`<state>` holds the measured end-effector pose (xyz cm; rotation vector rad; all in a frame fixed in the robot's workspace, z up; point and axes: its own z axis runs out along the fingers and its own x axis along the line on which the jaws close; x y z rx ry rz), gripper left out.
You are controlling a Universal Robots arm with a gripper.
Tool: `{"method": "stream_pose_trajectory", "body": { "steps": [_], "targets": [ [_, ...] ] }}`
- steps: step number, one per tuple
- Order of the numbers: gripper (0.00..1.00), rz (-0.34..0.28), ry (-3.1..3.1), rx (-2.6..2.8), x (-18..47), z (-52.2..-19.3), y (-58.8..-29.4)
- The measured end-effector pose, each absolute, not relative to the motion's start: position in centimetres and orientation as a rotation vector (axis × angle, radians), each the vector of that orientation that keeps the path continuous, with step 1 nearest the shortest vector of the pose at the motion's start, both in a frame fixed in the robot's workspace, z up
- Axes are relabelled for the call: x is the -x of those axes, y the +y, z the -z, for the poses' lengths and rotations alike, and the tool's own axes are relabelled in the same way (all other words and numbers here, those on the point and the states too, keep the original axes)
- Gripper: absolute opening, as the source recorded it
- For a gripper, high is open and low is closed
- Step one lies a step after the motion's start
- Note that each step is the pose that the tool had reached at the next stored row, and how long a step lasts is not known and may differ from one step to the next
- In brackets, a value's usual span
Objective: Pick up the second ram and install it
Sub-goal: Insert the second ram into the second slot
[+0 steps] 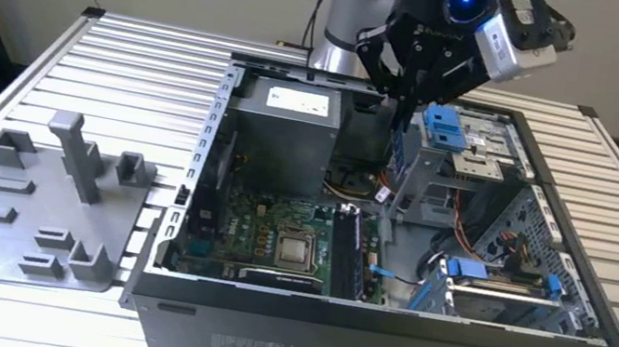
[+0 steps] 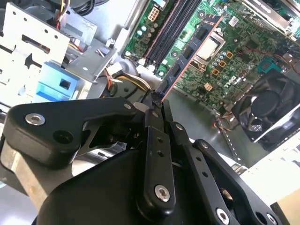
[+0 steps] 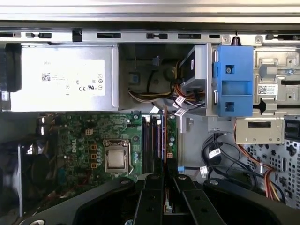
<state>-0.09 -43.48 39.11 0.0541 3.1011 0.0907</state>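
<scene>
One memory stick (image 2: 187,52) is pinched by the gripper (image 2: 157,101), hanging over the slots (image 3: 150,140) on the green board (image 3: 89,136). It should sit straight above a free slot, then go down softly and evenly.

Room light looks bright and even to me in the exterior view; the table (image 1: 141,51) shines pale. In the first wrist view the power supply's label (image 3: 70,77) glares white, and the fan (image 3: 28,164) sits in shadow.
</scene>
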Motion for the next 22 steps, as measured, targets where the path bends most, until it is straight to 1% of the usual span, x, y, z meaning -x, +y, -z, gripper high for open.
{"method": "stream_pose_trajectory", "body": {
  "steps": [22],
  "targets": [
    [0.14,-0.091,3.116,-0.074,0.1,-36.9,-44.0]
  ]
}}
